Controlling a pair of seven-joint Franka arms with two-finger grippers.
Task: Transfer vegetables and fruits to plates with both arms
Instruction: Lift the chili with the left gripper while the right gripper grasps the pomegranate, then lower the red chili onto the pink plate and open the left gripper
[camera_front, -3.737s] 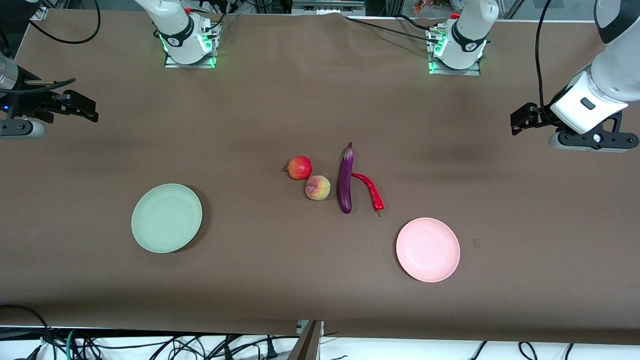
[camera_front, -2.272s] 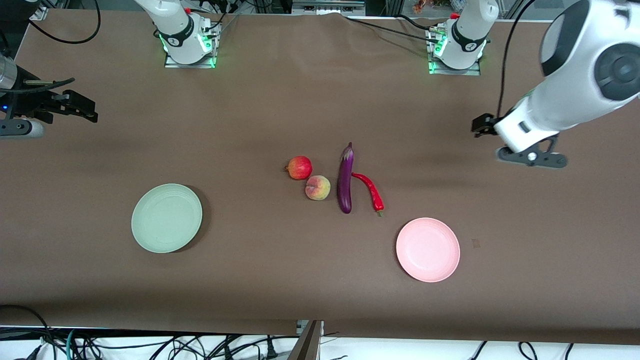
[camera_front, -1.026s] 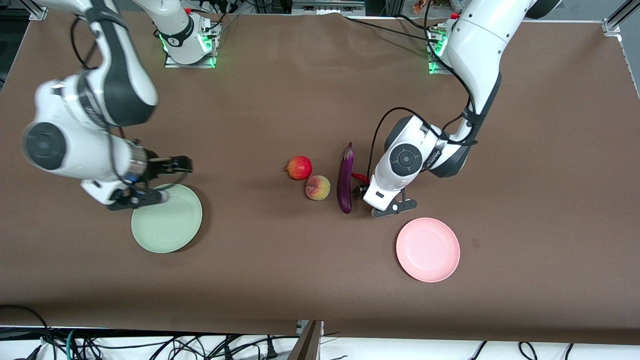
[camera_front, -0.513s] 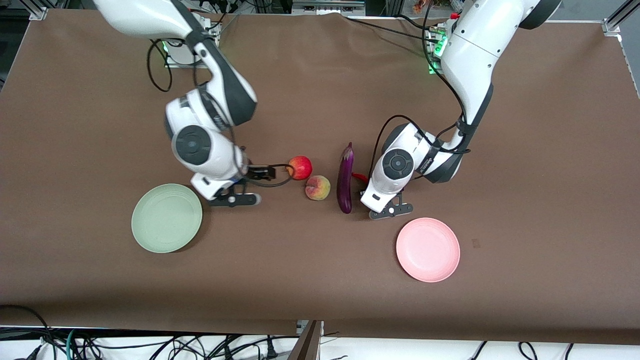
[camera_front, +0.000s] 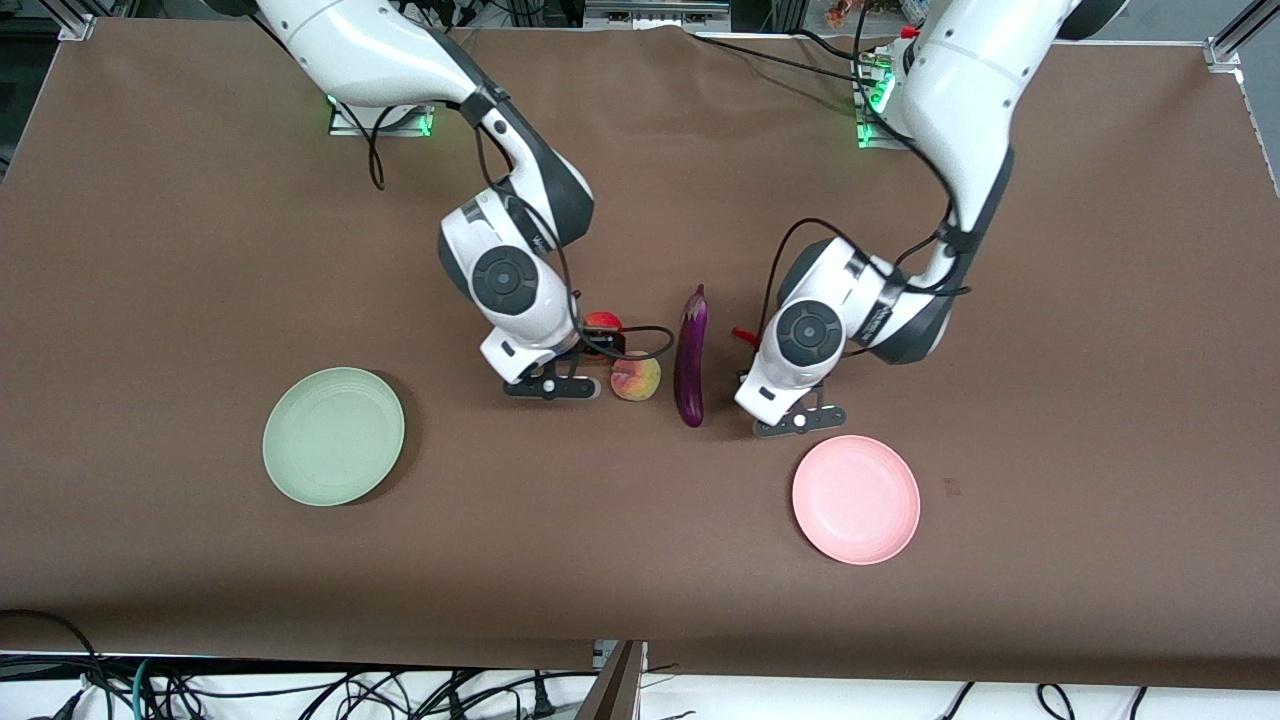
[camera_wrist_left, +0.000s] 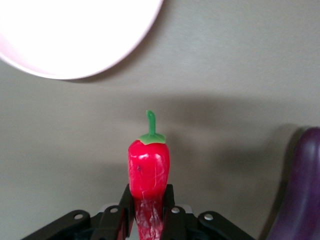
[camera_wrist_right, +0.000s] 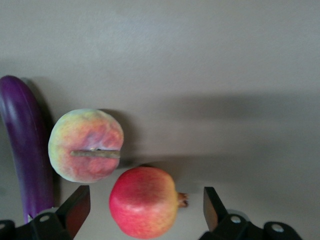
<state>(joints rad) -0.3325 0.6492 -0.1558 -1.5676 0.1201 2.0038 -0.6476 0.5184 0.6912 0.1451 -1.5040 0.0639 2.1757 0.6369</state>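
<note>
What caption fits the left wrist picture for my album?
Left tool shut on the red chili pepper, pink plate just ahead.

Even overhead light fills the front view, sharp throughout, with soft shadows cast beside the mint green plate (camera_front: 333, 436) and under both arms on the brown surface (camera_front: 1050, 400). In the left wrist view the pink plate (camera_wrist_left: 75, 35) is blown out to near white, and a broad soft shadow band crosses behind the red chili pepper (camera_wrist_left: 148, 172). The right wrist view is dimmer, with a similar shadow band above the pomegranate (camera_wrist_right: 144, 202), and the eggplant (camera_wrist_right: 25, 145) looks slightly soft at the frame's edge.
</note>
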